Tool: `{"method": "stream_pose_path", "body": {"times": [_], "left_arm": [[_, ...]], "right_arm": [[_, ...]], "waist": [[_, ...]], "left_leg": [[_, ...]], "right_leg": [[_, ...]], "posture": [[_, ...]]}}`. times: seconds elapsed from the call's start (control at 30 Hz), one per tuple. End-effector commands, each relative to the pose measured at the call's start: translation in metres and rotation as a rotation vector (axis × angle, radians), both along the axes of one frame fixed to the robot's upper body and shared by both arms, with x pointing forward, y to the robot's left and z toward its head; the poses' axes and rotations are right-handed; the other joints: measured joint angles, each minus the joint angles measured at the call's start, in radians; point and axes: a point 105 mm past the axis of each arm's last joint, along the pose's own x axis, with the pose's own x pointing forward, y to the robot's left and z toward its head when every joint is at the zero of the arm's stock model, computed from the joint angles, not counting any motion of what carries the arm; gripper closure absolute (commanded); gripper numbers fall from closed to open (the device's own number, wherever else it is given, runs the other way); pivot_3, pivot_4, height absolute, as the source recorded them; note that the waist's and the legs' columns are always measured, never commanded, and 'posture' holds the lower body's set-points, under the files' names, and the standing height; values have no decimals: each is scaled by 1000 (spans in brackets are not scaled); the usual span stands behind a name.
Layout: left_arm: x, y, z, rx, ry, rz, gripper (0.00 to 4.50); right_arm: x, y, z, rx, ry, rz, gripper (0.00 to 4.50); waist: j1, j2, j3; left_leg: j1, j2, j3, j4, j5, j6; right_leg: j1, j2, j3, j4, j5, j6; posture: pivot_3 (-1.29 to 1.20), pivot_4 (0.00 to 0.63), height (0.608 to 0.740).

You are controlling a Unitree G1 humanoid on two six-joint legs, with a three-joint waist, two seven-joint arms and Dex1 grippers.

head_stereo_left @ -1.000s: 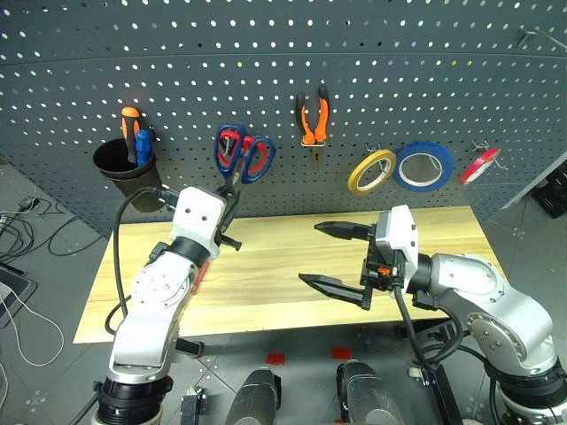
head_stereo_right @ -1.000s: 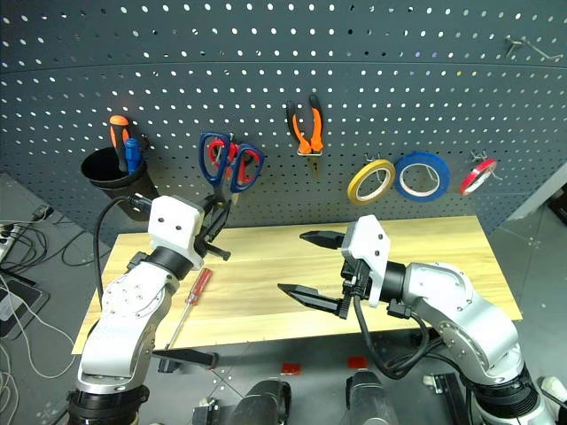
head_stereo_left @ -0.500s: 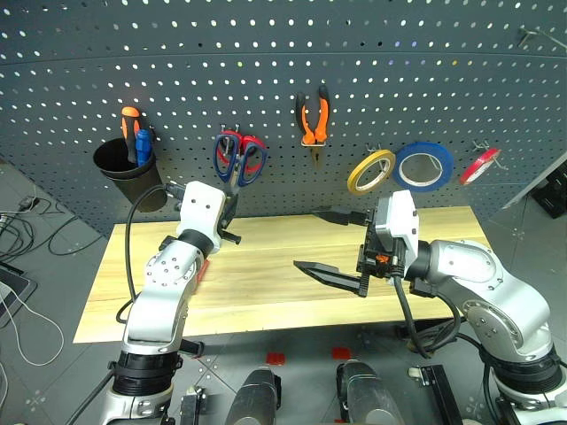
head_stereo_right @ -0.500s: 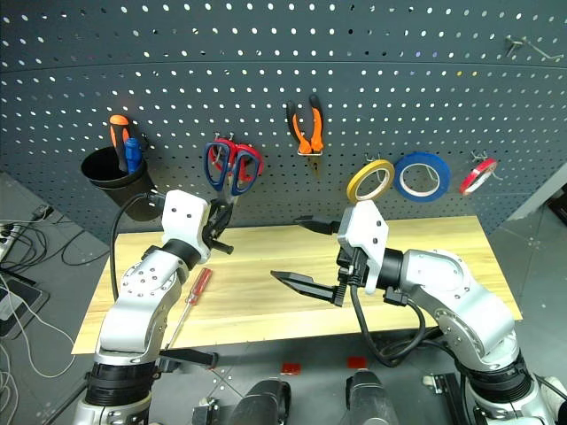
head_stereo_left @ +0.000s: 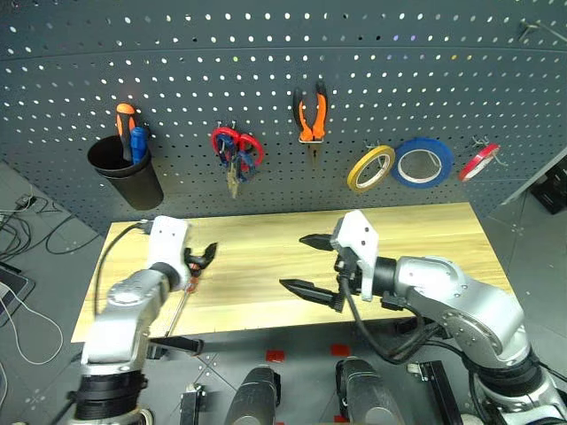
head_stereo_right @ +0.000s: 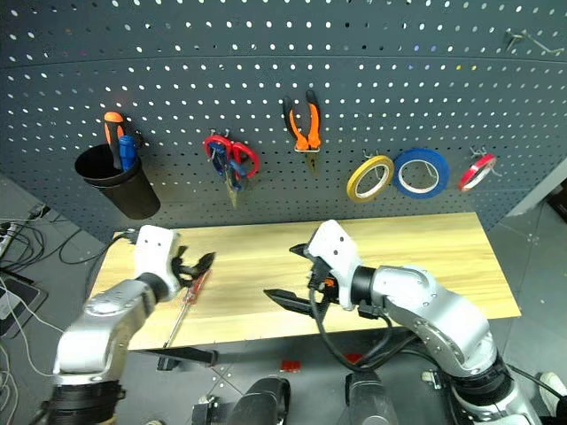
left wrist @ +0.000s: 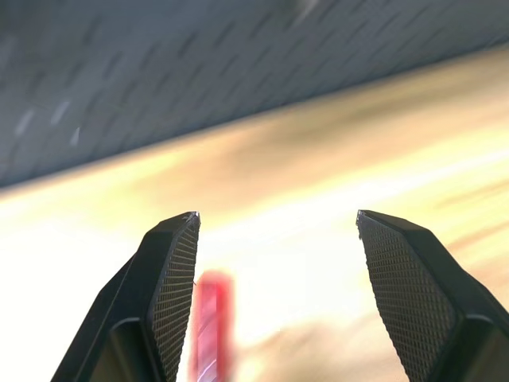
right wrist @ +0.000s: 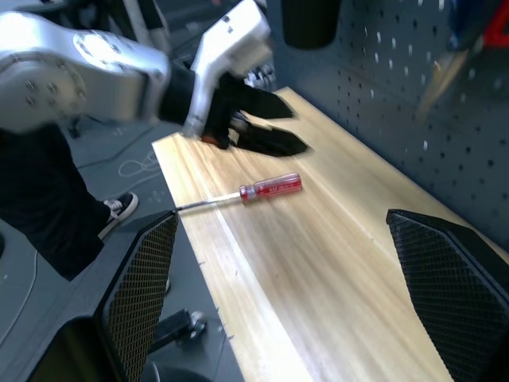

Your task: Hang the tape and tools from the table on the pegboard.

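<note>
The one tool left on the table (head_stereo_left: 425, 239) is the red-handled screwdriver (head_stereo_right: 189, 297), lying near the lower left of the right eye view, handle toward the pegboard (head_stereo_left: 266, 53) and thin shaft running down toward the table's front edge. The scissors (head_stereo_left: 234, 152), the pliers (head_stereo_left: 310, 119) and the yellowish tape (head_stereo_left: 370, 168) hang on the pegboard across the upper middle of the frame, beside a blue tape roll (head_stereo_left: 423, 163), a red tape roll (head_stereo_left: 478, 162) and a black cup (head_stereo_left: 126, 173) at the upper left. The left gripper (head_stereo_right: 194, 264) hovers just above the handle end with its fingers apart and nothing between them; in the left wrist view the handle sits close beside one finger. The right gripper (head_stereo_left: 308, 264), in the middle of the frame, stands spread wide and empty over bare wood. The screwdriver looks light and rigid, but its smooth round handle could roll or slip, and the shaft is too thin to pinch well. I judge the handle's middle the best hold, squeezed across its width.
</note>
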Motion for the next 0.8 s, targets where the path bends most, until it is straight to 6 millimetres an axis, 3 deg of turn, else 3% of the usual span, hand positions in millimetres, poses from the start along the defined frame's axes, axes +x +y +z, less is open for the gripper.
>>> {"method": "stream_pose_path", "body": {"times": [0.03, 0.3, 0.57, 0.67, 0.8], "left_arm": [[-2, 17, -11, -47, 94, 33, 1179], [7, 25, -45, -81, 253, 64, 1179], [15, 28, -62, -45, 300, 84, 1179], [16, 23, -69, -26, 329, 52, 1712], [16, 24, -72, -13, 338, 46, 2949]], "right_arm": [[-11, 13, 7, 4, 27, 38, 0], [-17, 25, 9, -16, 91, 83, 0], [-18, 23, 8, -29, 110, 91, 0], [-17, 23, 8, -32, 113, 91, 0], [-15, 21, 8, -34, 117, 85, 0]], "waist": [[2, 0, 6], [2, -1, 24], [-1, -2, 25], [-2, -2, 25], [-6, -2, 25]], "left_leg": [[0, 0, 0, 0, 0, 0], [-4, 0, -3, 0, 0, 0], [-15, 0, -3, 2, 3, -4], [-15, 0, -4, 2, 2, -4], [-15, 0, -4, 2, 3, -4]], "right_leg": [[0, 0, 0, 0, 0, 0], [-3, -1, -4, 0, 0, 0], [-16, -2, -5, 9, 0, -1], [-16, -3, -6, 9, 0, -1], [-16, -3, -6, 9, 0, -1]], "posture": [[-1, 298, 740], [-10, 311, 740], [-18, 314, 740], [-18, 314, 740], [-32, 300, 740]]}}
